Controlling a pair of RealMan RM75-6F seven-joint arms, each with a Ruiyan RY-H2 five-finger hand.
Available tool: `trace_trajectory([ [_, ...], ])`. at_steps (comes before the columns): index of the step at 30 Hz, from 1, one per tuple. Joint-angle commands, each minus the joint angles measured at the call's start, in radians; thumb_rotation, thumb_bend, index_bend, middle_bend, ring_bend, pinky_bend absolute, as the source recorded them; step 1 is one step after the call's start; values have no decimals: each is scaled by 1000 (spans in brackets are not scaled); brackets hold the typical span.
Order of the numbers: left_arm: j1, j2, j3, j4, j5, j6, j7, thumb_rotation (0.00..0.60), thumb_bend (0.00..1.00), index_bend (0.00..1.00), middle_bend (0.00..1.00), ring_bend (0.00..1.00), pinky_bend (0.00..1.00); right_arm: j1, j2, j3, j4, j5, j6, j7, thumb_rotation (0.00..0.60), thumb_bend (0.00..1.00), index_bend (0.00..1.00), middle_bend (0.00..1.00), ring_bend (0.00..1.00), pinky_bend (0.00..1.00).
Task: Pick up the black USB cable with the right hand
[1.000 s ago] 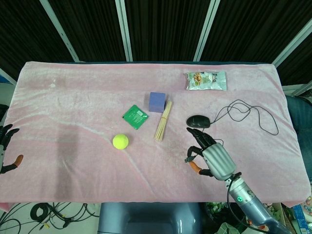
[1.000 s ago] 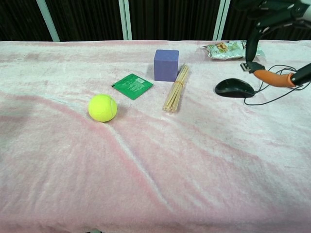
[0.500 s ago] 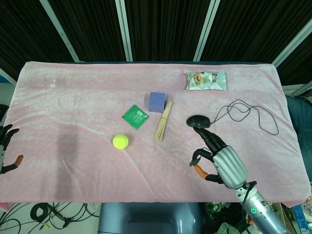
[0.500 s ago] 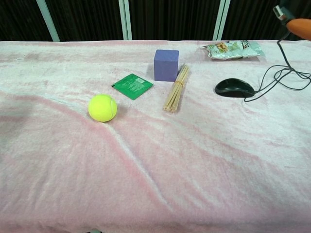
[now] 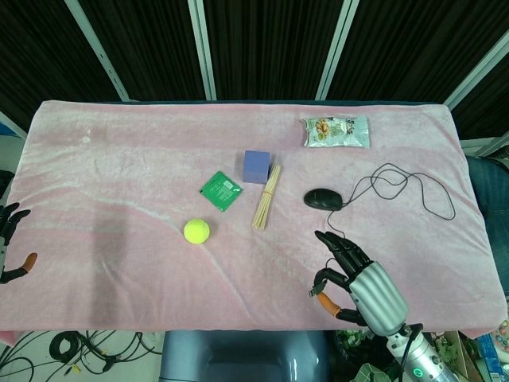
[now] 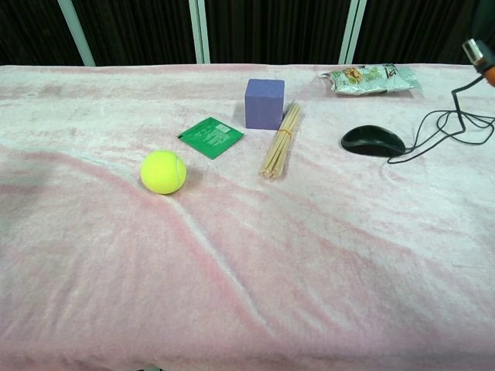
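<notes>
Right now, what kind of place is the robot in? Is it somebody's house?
Probably not a house; it looks like a robot test room. A table with a pink cloth holds odd practice things, like a tennis ball and a mouse. Tangled cables lie on the floor.

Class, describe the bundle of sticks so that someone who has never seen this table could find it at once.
On the pink cloth, look near the middle for the purple cube. The sticks lie just right of it, running toward the front edge. They are the only long, thin, pale wooden thing there.
</notes>
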Motion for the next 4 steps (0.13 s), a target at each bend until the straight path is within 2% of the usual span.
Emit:
trace_trajectory([
  [1,0,0,0,0,0,0,1,600,309,147,54,0,0,-11,-12,-12,9,-20,8,-9,600,382,668,0,57,150],
  [4,1,0,0,-1,0,1,1,600,309,147,54,0,0,-18,-18,-12,18,-22,13,-24,600,381,669,0,57,150],
])
